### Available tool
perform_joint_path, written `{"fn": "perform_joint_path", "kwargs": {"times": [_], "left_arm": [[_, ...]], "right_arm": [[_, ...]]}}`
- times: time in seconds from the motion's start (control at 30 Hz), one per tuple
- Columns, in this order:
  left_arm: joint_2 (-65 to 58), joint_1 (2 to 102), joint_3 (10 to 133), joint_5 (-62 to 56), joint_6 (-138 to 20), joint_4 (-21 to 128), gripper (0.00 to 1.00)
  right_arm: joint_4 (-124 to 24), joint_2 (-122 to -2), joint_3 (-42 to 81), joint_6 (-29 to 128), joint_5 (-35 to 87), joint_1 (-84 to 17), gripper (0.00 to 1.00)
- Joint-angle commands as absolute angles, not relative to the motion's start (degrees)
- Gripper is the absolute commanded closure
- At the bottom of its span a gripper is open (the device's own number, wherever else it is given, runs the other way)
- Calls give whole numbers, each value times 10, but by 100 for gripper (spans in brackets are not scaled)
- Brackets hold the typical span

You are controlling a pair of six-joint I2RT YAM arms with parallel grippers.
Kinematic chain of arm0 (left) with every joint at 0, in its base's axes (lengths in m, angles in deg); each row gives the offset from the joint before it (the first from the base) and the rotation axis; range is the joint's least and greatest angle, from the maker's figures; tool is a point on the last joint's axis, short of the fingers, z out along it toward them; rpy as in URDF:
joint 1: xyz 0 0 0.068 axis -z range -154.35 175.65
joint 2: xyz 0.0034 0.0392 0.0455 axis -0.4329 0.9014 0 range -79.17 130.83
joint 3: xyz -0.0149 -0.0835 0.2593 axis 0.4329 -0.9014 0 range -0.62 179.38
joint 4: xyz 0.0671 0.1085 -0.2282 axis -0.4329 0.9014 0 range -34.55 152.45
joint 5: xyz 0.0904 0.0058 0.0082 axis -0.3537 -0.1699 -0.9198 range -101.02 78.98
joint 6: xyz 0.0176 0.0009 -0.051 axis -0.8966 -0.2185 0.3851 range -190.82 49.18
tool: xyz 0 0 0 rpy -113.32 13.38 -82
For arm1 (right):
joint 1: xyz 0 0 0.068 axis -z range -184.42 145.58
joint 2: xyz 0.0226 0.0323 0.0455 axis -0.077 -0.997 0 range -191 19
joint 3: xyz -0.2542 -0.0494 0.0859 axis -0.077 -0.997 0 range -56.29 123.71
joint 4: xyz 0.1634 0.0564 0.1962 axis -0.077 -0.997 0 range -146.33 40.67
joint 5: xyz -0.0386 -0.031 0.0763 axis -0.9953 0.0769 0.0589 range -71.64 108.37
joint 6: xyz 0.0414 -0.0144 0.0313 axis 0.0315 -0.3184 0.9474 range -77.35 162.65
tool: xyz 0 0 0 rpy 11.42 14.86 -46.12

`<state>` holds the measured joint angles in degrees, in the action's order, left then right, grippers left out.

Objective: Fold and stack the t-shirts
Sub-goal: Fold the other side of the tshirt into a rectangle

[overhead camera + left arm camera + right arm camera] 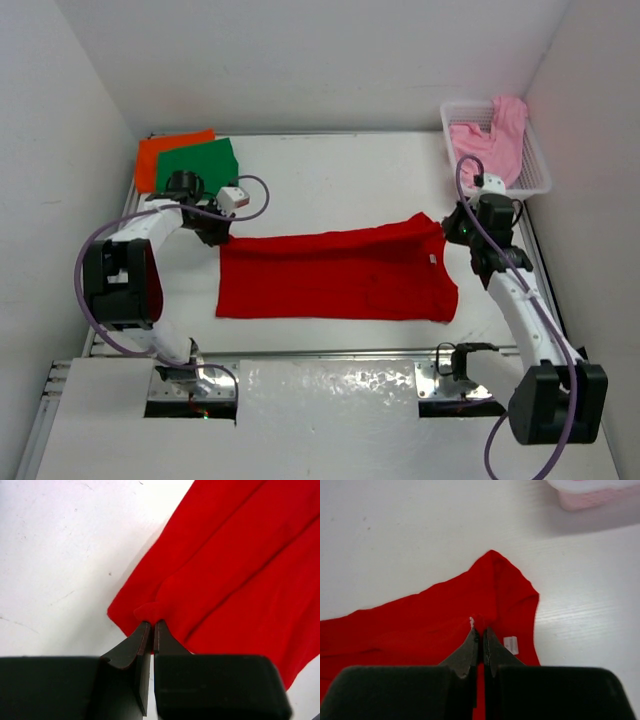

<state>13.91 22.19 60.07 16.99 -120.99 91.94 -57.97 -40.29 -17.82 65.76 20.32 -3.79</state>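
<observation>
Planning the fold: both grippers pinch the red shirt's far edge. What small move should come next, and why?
Probably raise both pinched ends slightly higher, together, ready to fold toward the near edge. The left gripper and right gripper are each shut on one end of the far edge of the red t-shirt, with that edge lifted off the table.

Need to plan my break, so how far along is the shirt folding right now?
Done: the orange shirt and green shirt look folded, green overlapping orange, at the far left corner. In hand: the red shirt is mid-table, its far edge held up, with the left fingers and right fingers each pinched shut on a far corner. Left: the pink shirt is draped in the basket, not yet started.
</observation>
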Motion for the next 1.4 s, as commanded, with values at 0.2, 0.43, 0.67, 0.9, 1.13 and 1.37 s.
{"fn": "perform_joint_path", "kwargs": {"times": [0.2, 0.43, 0.67, 0.9, 1.13, 1.37], "left_arm": [[89, 220, 568, 175, -1295, 936, 100], [63, 227, 503, 170, -1308, 933, 88], [48, 198, 535, 139, -1414, 1087, 70], [46, 195, 572, 137, -1405, 1115, 66], [61, 238, 576, 125, -1368, 1071, 49], [41, 295, 507, 68, -1427, 1085, 48]], "right_arm": [[-606, -363, -242, 648, 210, -23, 100], [-596, -372, -277, 650, 227, -23, 100], [-600, -380, -284, 641, 225, -23, 100], [-599, -380, -289, 639, 227, -23, 100], [-611, -372, -288, 632, 219, -23, 100], [-610, -364, -297, 638, 214, -23, 100]]}}
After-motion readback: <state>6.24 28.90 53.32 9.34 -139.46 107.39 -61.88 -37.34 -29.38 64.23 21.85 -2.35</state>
